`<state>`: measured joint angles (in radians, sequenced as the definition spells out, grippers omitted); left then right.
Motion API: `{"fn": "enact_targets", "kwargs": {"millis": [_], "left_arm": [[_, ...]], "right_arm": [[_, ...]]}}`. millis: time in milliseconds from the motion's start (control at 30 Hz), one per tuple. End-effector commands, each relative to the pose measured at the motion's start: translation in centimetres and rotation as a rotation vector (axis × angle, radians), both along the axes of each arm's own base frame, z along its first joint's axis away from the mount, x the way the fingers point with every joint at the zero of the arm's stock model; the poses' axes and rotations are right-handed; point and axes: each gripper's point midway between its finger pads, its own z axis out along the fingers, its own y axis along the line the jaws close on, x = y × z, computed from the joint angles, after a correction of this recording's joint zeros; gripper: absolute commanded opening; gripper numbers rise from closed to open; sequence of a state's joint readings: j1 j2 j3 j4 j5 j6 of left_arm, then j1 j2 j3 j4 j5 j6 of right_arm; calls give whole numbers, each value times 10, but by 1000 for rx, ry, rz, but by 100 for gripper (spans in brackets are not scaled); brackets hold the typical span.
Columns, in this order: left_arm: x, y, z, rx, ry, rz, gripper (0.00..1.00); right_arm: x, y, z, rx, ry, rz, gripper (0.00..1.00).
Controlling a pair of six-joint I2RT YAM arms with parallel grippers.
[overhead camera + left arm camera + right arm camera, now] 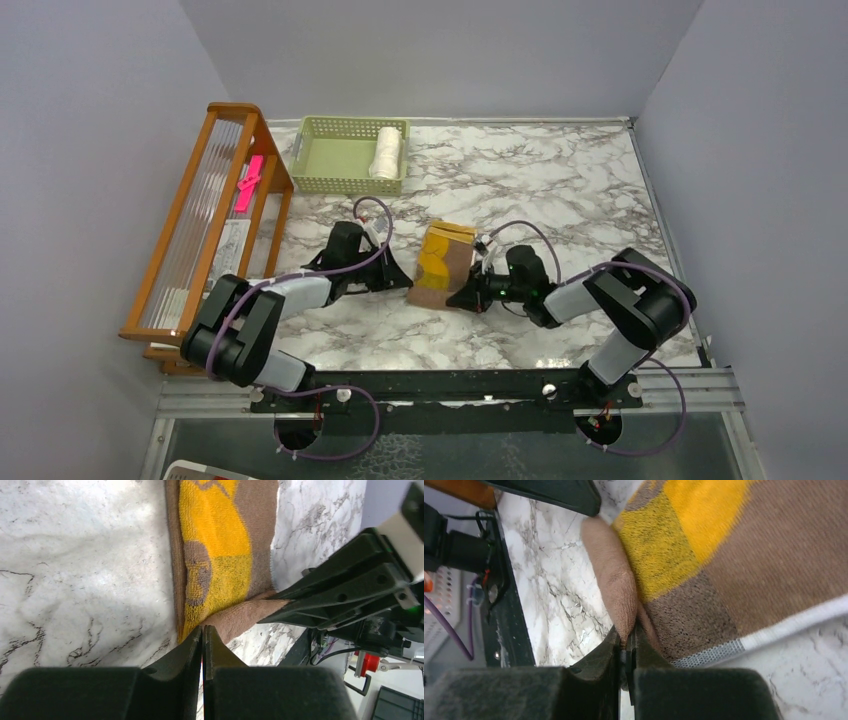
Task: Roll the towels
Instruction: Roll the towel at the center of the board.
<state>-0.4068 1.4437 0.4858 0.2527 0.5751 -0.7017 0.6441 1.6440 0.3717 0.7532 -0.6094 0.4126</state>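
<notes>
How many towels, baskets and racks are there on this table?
Towels: 2 (white roll in the basket, yellow-brown towel)
Basket: 1
Rack: 1
Total: 4

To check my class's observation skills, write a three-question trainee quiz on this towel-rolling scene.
1. True or false: the cream towel lies rolled inside the green basket.
2. Where is the mustard towel? A in the basket; B on the marble table; C on the wooden rack.
3. Fill in: the right gripper is shut on that towel's ___ fold.
Key: 1 true; 2 B; 3 brown.
</notes>
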Motion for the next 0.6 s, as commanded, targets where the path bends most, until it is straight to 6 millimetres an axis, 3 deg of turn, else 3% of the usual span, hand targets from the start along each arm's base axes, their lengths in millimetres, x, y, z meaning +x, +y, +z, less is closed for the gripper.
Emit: {"fn": "enact_targets", "kwargs": {"millis": [0,300,433,567], "left_arm": [[1,-6,27,-68,-53,-13,8],[-1,-10,53,-123,-95,-29,9],[-11,-20,51,-145,-83,-85,8],[-21,-31,34,-164,-33,-126,8]], "right_arm": [[10,-4,4,104,130,-158,1],[7,-14,-6,194,359,-328,1],[10,-15,-19,170,462,-391,1],[11,-16,-27,137,515,-420,1]]}}
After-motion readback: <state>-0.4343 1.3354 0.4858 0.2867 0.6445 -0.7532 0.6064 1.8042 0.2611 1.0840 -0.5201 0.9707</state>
